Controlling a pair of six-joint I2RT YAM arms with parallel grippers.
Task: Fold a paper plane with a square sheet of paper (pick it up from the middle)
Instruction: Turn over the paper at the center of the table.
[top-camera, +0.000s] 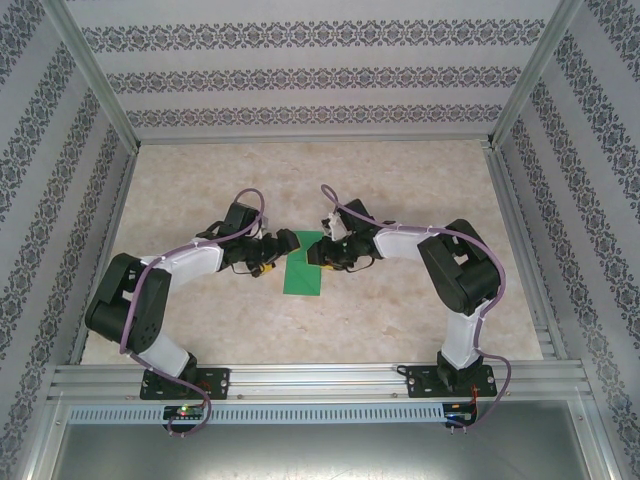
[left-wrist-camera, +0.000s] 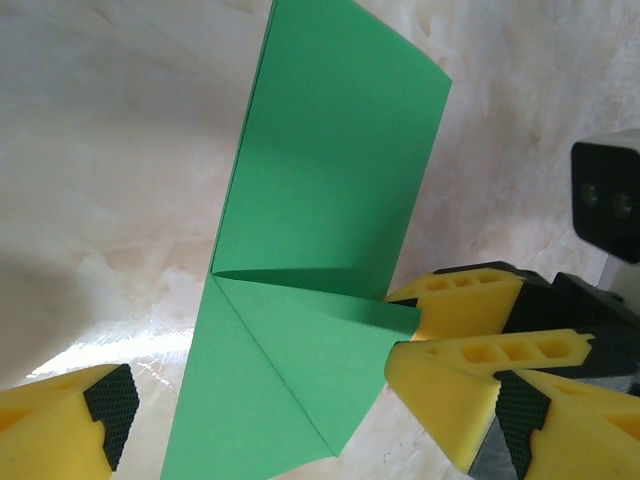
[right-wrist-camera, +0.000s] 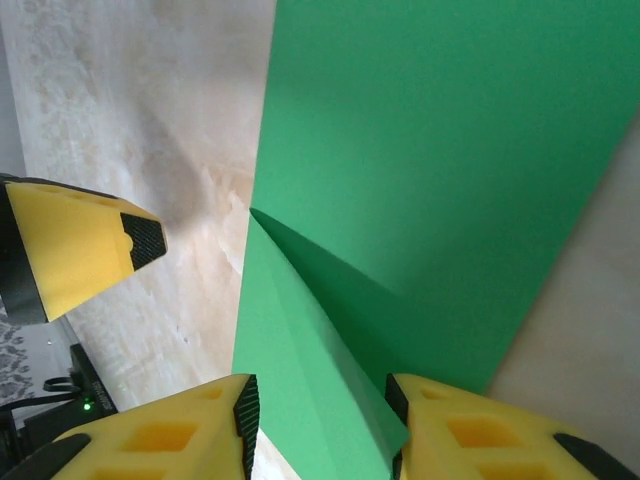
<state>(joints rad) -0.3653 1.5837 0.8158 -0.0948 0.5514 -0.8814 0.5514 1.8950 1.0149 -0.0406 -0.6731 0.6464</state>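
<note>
The square sheet of paper (top-camera: 303, 270) is bright green and lies folded into a long strip on the marble table between my arms. In the left wrist view the paper (left-wrist-camera: 330, 170) has a flat triangle at its near end. Beside it a corner flap (left-wrist-camera: 350, 340) stands raised. The flap's tip rests between the yellow fingers of my right gripper (left-wrist-camera: 392, 322). In the right wrist view the right gripper (right-wrist-camera: 320, 425) straddles the flap (right-wrist-camera: 330, 380), pads apart, with the tip against one pad. My left gripper (left-wrist-camera: 300, 428) hangs wide open over the folded end.
An aluminium rail (top-camera: 320, 380) runs along the near edge, and patterned walls (top-camera: 300, 75) close in the other three sides. The right wrist's black camera housing (left-wrist-camera: 605, 195) sits close to the left gripper. A left finger (right-wrist-camera: 80, 250) shows beside the paper.
</note>
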